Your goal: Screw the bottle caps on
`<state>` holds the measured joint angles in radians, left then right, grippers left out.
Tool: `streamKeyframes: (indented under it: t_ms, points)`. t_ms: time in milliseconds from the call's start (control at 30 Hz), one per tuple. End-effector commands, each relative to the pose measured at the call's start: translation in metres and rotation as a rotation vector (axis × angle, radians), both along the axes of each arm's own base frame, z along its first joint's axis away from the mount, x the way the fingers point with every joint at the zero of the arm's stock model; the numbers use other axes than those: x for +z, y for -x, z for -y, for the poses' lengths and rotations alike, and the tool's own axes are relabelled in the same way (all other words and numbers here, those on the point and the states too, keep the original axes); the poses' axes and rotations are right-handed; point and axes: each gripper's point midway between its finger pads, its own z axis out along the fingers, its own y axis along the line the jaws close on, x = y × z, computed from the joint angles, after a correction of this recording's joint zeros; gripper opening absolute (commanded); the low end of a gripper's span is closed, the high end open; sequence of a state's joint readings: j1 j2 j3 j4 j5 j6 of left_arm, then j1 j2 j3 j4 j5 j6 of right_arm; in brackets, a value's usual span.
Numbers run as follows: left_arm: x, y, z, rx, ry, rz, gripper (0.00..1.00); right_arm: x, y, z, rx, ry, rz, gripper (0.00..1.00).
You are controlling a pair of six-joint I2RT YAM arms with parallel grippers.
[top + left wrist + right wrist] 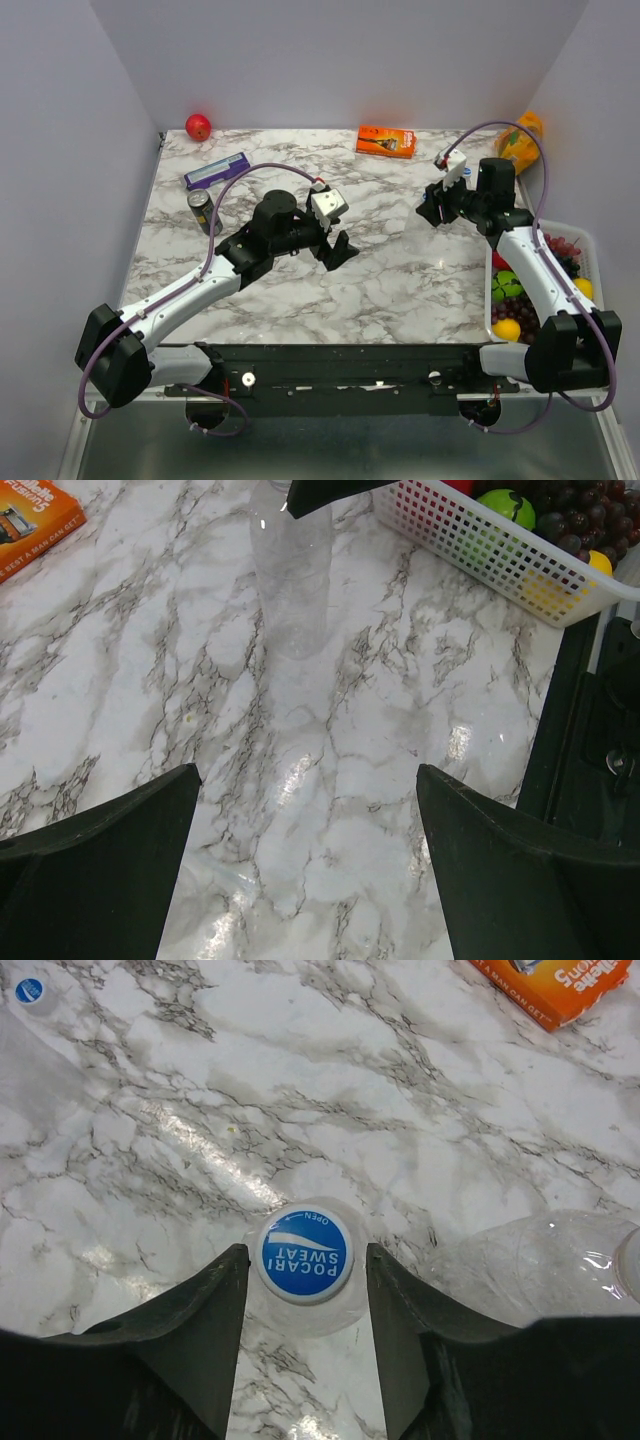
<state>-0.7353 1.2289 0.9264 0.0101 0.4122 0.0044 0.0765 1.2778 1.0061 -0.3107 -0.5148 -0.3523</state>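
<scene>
In the right wrist view a blue bottle cap (305, 1255) marked POCARI SWEAT sits on top of a clear bottle (310, 1320) seen from above. My right gripper (306, 1250) is open and straddles this cap, with a narrow gap on each side. A second clear bottle (560, 1260) stands just to the right. A third bottle (35, 1055) with a loose blue cap (30, 990) beside it is at the upper left. In the left wrist view a clear bottle (290, 580) stands ahead, its top hidden by a dark gripper part. My left gripper (308, 775) is open and empty over bare marble (335, 250). The right gripper also shows in the top view (432, 208).
A white basket (588, 230) of fruit stands at the right edge and also shows in the left wrist view (470, 540). An orange box (386, 140), an orange bag (522, 140), a red apple (198, 126), a purple box (216, 171) and a dark can (201, 212) lie toward the back.
</scene>
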Motion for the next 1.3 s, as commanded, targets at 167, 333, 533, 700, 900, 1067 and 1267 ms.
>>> streamKeyframes:
  t_ms: [167,333,533,700,900,1067,1267]
  points:
    - [0.014,0.004,0.005,-0.039,0.025,0.035,0.98,0.021,-0.011,0.005,-0.044,-0.007,0.040,0.64]
    - [0.060,-0.003,0.000,-0.015,0.044,0.129,0.98,0.096,0.002,-0.001,-0.027,-0.059,0.103,0.84]
    - [0.137,-0.045,-0.054,0.207,0.067,0.260,0.98,0.143,0.008,-0.053,0.119,-0.135,0.136,0.84]
    - [0.155,-0.083,-0.137,0.494,0.043,0.315,0.98,0.120,0.017,-0.150,0.371,-0.161,0.087,0.84]
    - [0.147,-0.095,-0.217,0.730,0.077,0.278,0.98,0.099,0.030,-0.226,0.518,-0.186,0.020,0.88]
    - [0.127,-0.083,-0.239,0.768,0.079,0.237,0.98,0.066,0.026,-0.253,0.551,-0.157,-0.036,0.88]
    - [0.109,-0.073,-0.241,0.764,0.091,0.183,0.98,0.053,0.027,-0.272,0.584,-0.145,-0.050,0.88]
